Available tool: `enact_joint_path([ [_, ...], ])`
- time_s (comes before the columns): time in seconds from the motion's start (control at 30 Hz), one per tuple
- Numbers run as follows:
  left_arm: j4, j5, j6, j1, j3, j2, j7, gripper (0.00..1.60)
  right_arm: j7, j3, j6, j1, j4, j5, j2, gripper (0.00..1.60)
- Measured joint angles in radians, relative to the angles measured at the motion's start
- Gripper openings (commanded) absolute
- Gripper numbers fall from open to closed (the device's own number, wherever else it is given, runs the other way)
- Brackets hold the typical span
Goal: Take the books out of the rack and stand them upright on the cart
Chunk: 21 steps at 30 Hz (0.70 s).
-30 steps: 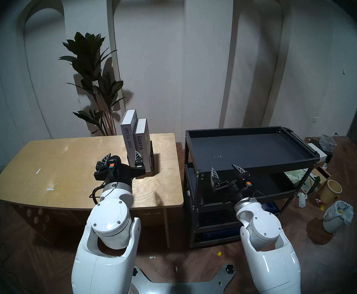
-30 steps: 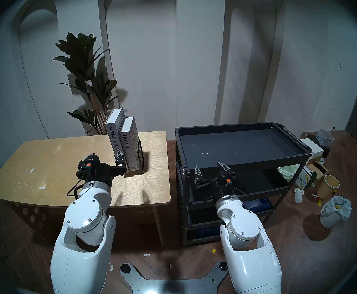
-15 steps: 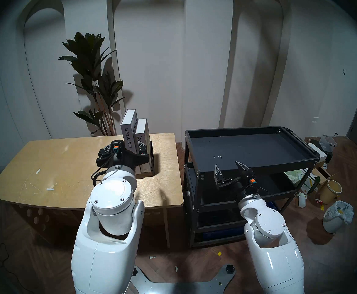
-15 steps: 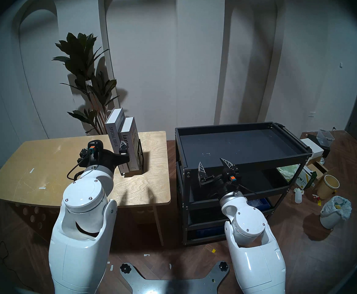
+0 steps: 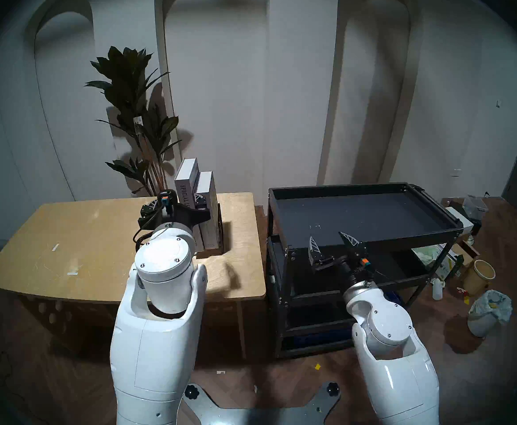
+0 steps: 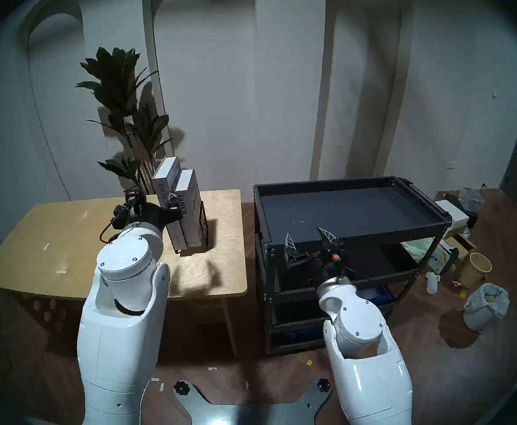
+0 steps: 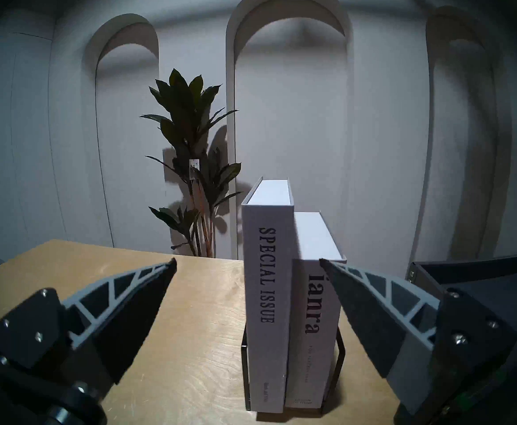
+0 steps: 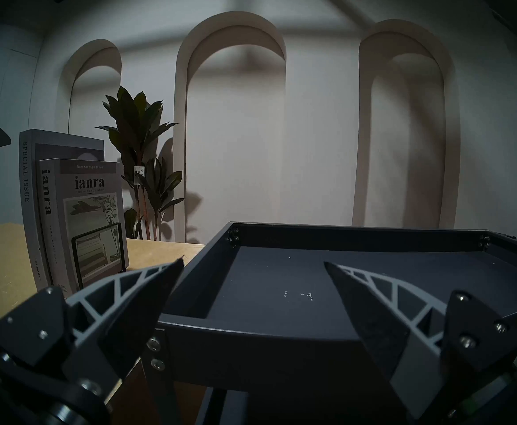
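Books (image 7: pixel 291 292) stand straight ahead of my left gripper (image 7: pixel 248 263), both upright in the rack (image 7: pixel 340 366) on the wooden table (image 7: pixel 174 338). Compared with a second ago, my left hand has climbed and pushed forward: then its fingers sat a little lower, still well above the foot of the spines, now they ride at the level of the lettering. Its jaws are spread as wide as they go and hold nothing. From my wrist, the taller book, SPECIAL ISSUE (image 7: pixel 266 274), falls in the gap between my fingers, while my right-hand finger crosses in front of the shorter ianra book (image 7: pixel 315 311); I cannot tell whether it touches that spine, though it looks short of it.

I read the rise as lining up for a grip high on the taller book, where I can lift it clear of the low wire ends. Nothing has left the rack yet, so the task is at its first pick.

My right gripper (image 8: pixel 254 263) has kept its place, equally wide open and empty, level with the near lip of the cart (image 8: pixel 251 326), whose top tray lies just beyond its fingertips and holds no books.
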Motion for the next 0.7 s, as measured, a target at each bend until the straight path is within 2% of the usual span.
enact_joint_path([
  [0.3,0.040,-0.026,0.065,-0.083,-0.001,-0.011,-0.007,1.60,-0.023,-0.006,-0.006,-0.014,-0.007,-0.015,-0.004,1.60],
  [0.7,0.148,-0.012,0.062,-0.158,-0.024,-0.007,-0.002,1.60,-0.036,-0.010,-0.011,-0.022,-0.015,-0.018,-0.006,1.60],
])
